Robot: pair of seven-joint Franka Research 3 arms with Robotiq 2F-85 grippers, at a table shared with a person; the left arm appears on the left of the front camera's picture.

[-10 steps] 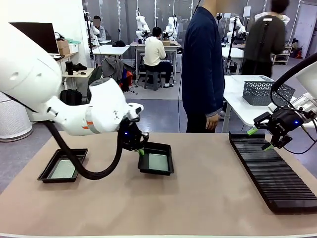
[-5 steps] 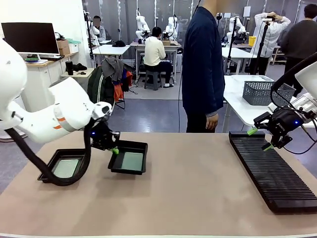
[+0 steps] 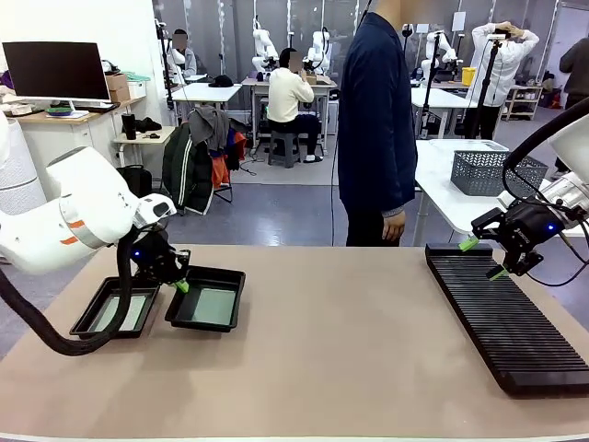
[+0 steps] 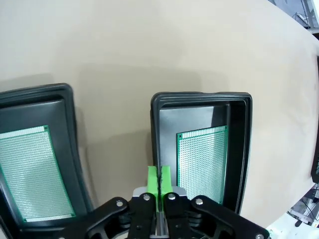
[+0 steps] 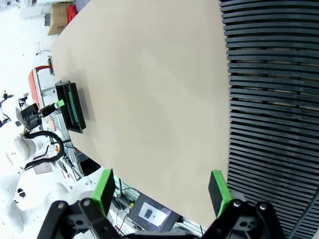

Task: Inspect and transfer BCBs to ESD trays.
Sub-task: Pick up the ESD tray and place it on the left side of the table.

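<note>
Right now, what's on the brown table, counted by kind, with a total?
ESD trays: 2, the left tray and the right tray, whose rim the shut left gripper pinches
BCBs: 2, one board in the left tray, one board in the right tray
Black slotted rack: 1
Total: 5
</note>
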